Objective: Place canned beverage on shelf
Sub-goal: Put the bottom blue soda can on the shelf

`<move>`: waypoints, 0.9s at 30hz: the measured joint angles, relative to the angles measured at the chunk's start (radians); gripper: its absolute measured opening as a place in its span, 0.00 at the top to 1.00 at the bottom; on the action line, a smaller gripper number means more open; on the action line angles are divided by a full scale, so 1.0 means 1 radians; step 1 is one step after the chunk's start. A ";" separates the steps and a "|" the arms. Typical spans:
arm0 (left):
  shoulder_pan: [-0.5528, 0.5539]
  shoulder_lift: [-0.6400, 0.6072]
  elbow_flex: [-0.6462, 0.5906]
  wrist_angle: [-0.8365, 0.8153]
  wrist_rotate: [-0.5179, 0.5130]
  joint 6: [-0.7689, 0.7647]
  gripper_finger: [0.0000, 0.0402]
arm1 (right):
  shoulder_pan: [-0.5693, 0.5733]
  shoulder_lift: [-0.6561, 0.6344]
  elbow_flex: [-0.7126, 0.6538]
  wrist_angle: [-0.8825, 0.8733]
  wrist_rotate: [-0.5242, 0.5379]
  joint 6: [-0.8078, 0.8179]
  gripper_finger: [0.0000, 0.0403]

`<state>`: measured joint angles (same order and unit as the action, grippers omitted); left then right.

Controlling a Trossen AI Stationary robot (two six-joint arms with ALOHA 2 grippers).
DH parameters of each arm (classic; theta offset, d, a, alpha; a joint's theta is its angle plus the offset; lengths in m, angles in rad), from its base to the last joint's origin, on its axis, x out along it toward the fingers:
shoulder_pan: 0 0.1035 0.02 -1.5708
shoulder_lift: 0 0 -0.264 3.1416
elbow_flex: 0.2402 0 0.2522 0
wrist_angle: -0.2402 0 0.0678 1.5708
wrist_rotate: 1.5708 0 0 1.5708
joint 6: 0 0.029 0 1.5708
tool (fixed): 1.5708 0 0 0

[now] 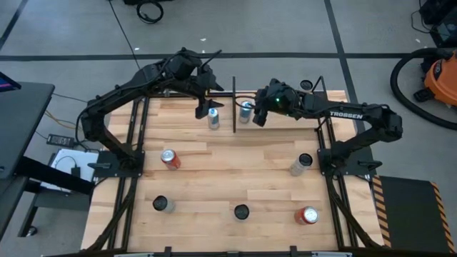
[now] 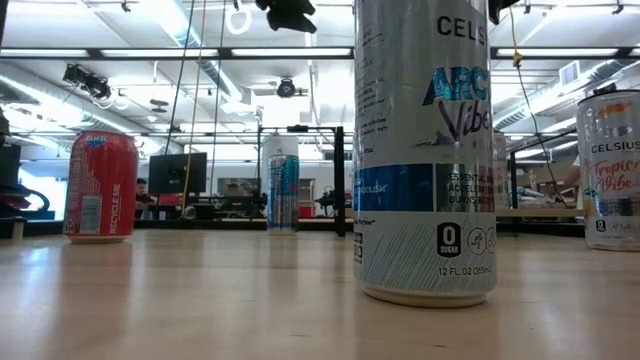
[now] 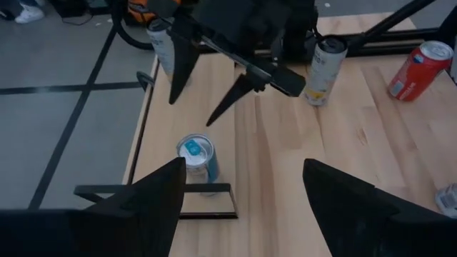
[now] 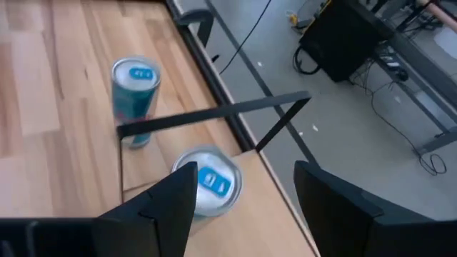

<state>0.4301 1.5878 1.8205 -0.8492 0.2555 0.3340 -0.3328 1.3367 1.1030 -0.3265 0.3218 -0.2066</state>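
At the surface's [image 1: 228,178] far edge, my right claw [image 1: 258,116] hangs open beside a can [image 1: 245,111]; my left claw [image 1: 206,107] open above another can [image 1: 213,118].

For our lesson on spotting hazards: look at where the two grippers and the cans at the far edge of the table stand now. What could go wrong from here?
1. The right gripper hangs open right beside a can that stands near the table's far edge; a sideways brush could tip it off.
2. The left gripper, also open, hovers over the other blue-topped can close by, with a thin black rod between the two arms; they could clash or snag the rod.
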 joint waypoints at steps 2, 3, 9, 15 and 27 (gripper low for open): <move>0.000 -0.001 0.001 -0.002 0.000 0.000 0.29 | 0.000 0.000 0.000 0.020 -0.002 -0.006 0.40; 0.000 -0.001 0.000 -0.010 0.000 0.000 0.29 | 0.001 0.000 0.000 0.028 -0.003 -0.012 0.40; 0.000 -0.006 0.000 -0.022 0.000 -0.010 0.29 | 0.003 0.000 0.000 0.029 -0.002 -0.096 0.38; 0.000 -0.006 0.000 -0.025 -0.001 -0.027 0.29 | -0.005 0.003 0.000 0.016 -0.042 -0.101 0.25; 0.000 -0.006 0.000 -0.024 0.000 -0.029 0.29 | -0.093 0.019 -0.013 0.047 -0.195 -0.039 0.14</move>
<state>0.4297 1.5822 1.8206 -0.8732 0.2550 0.3046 -0.4260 1.3554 1.0903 -0.2791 0.1267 -0.2454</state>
